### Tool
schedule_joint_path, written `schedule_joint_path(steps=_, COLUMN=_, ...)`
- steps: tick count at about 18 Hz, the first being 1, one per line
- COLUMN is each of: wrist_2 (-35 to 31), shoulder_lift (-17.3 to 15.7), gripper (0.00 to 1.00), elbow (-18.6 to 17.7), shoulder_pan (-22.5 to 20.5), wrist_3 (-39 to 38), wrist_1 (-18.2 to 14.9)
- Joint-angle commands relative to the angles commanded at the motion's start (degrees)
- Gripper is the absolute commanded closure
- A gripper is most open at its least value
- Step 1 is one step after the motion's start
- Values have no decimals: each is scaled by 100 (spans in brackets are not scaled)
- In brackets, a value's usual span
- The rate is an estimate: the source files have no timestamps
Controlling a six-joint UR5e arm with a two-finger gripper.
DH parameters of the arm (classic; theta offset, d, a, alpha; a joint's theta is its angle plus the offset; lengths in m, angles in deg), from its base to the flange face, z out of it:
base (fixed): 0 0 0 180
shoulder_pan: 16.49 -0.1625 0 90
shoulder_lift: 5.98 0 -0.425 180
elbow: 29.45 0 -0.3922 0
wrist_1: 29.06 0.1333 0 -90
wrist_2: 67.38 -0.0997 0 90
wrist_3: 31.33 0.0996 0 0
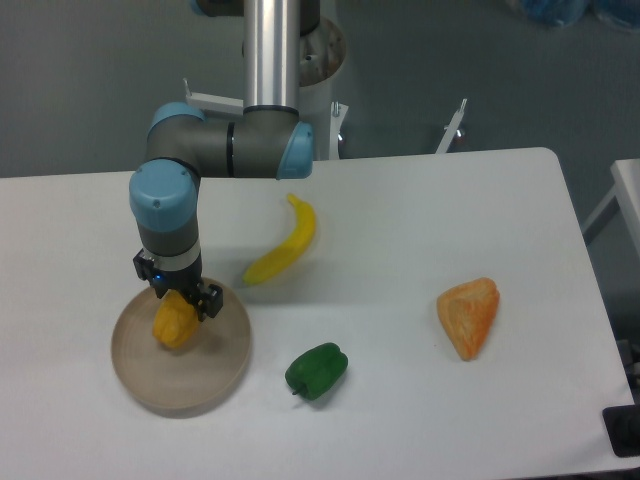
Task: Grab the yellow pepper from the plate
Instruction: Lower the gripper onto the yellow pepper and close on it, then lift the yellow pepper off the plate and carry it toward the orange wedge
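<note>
On the plate (215,375), the yellow pepper (174,325) sits directly under the end effector (178,300) (fingers straddling its top).

lab/test bench | UR5e arm (225,150) on post | white table (400,210) w/ toy food | grey floor

Gripper (178,300) lowered over the yellow pepper (174,325) on the plate (215,375); banana (283,241), green pepper (316,370) and orange wedge (468,315) lie on the table (420,200).
</note>
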Motion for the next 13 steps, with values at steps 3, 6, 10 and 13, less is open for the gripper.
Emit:
schedule_joint_path(steps=3, wrist_2=0, shoulder_lift=0, gripper=48, elbow=9, shoulder_pan=0, wrist_3=9, wrist_1=0)
schedule_joint_path(steps=6, wrist_2=0, shoulder_lift=0, gripper=48, elbow=17, shoulder_pan=0, wrist_3=17, wrist_1=0)
schedule_joint_path(steps=10, wrist_2=0, shoulder_lift=-44, gripper=48, elbow=158, shoulder_pan=-53, wrist_3=61, wrist_1=-26)
schedule_joint_path(steps=13, wrist_2=0, shoulder_lift=-88, gripper=48, elbow=430, shoulder_pan=-289, wrist_3=62, wrist_1=-105)
